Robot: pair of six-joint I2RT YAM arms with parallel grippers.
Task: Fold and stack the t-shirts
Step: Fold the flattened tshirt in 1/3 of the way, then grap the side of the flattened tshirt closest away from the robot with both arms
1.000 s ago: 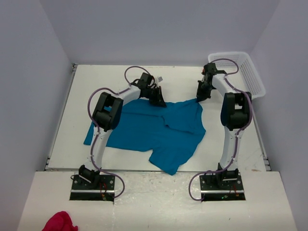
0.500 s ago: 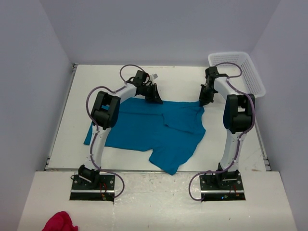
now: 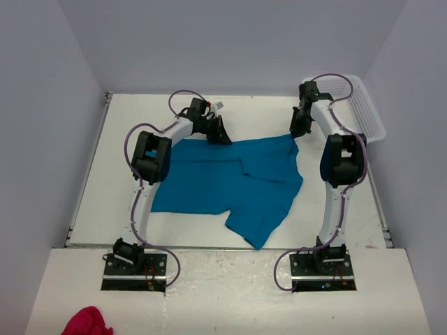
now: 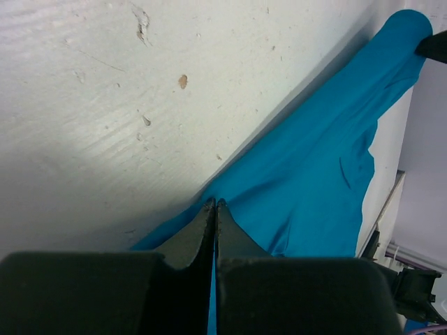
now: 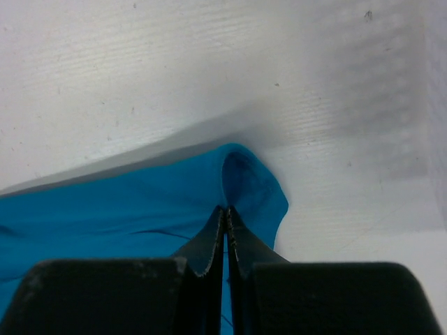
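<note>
The t-shirt (image 3: pixel 223 185) is spread on the counter (image 3: pixel 140 125), long axis left-right. Its far edge is pinched by the closed left end effector (image 3: pixel 225 137) and right end effector (image 3: pixel 296 132).

No legible text, labels, brands, numbers or signs in any view; t-shirt (image 3: pixel 209 181) plain teal-blue.

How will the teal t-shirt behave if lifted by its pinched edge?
Probably floppy: the plain teal-blue fabric t-shirt lies creased and folded, so it should sag between the left end effector and right end effector, both shut on its far edge. Likely light: thin pinches hold it. The rest may drag on the white table.
</note>
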